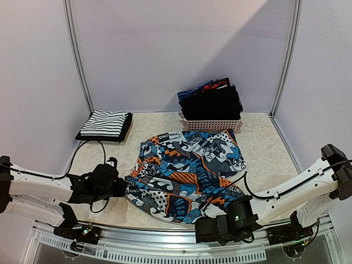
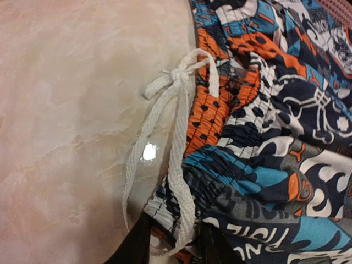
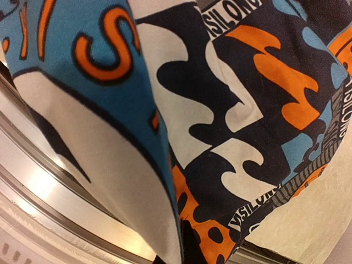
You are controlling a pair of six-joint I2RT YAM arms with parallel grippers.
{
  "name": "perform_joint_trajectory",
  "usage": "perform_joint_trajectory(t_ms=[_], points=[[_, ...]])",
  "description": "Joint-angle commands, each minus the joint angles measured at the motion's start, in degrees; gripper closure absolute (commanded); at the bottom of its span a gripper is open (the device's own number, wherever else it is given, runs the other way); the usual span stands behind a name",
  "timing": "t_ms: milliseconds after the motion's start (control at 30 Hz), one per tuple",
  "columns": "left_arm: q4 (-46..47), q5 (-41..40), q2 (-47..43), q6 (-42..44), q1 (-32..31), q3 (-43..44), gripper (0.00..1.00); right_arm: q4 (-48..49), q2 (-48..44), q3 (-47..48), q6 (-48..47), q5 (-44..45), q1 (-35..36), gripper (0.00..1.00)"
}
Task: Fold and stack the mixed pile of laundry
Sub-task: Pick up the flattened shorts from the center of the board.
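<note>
Jaws both at graphic-print shorts (image 1: 187, 170): blue/orange/wht/blk, wht drawstring (image 2: 176, 159)

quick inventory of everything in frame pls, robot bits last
graphic print shorts: 1, blue-orange-white-black, spread mid-table
drawstring: 1, white, knotted, at the shorts' waistband, trailing onto the table
striped garment: 1, white with black stripes, folded, back left
black garment: 1, black, under the striped garment
basket: 1, pink lattice, back centre
black garments: count unclear, black, heaped in the basket
blue and red bits: count unclear, top of that heap
table: 1, beige marbled
rail: 1, silver metal, near edge
left gripper: 1, black, at the waistband, a finger either side; grip unclear
right gripper: 1, black, near hem, shut on the shorts
</note>
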Motion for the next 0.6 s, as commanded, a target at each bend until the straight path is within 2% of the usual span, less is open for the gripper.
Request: perform_joint_trajectory(t_ms=[0,67,100,133,233,267,367,567], points=[[4.12,-0.69,2.88,-0.42,-0.36,-0.43,0.56,-2.91,-2.98,-1.11,1.15,1.81,-0.18,1.00],[5.06,-0.82,3.85,-0.60,-0.36,-0.58,0.52,-3.12,-3.54,-1.16,1.31,1.98,-0.14,1.00],[5.80,-0.92,4.27,-0.66,-0.36,-0.80,0.55,-3.26,-3.68,-1.16,1.45,2.07,-0.15,1.00],[6.19,-1.25,4.78,-0.65,-0.36,-0.82,0.62,-3.49,-3.84,-1.20,1.57,2.13,-0.20,1.00],[6.55,-1.39,6.07,-0.22,-0.36,-0.28,0.97,-4.73,-4.34,-1.17,2.23,2.74,-0.15,1.00],[6.43,-0.99,5.90,0.09,-0.35,-0.11,1.00,-5.30,-4.60,-1.11,2.57,2.99,-0.10,1.00],[1.85,0.29,3.17,0.29,-0.96,1.42,1.00,-7.06,-6.02,-1.11,3.28,2.79,-0.13,1.00],[-16.94,2.33,-6.59,0.37,-3.37,6.63,1.00,-11.33,-9.23,-0.36,2.88,-1.05,-0.05,1.00]])
